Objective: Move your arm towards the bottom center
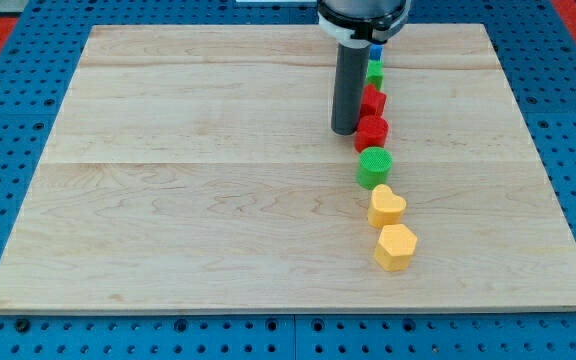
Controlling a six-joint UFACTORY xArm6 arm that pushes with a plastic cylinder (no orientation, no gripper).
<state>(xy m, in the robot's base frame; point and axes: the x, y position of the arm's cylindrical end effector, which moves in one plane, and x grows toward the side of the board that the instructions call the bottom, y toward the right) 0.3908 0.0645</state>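
Two red blocks (pixel 372 115), two green (pixel 374 166), two yellow (pixel 391 228), one blue (pixel 376 48) (my tip (pixel 345 131) beside the reds).

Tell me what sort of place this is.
Probably a robotics lab bench: a wooden board lies on a blue perforated table, my tip stands beside a red block, amid a line of small coloured blocks.
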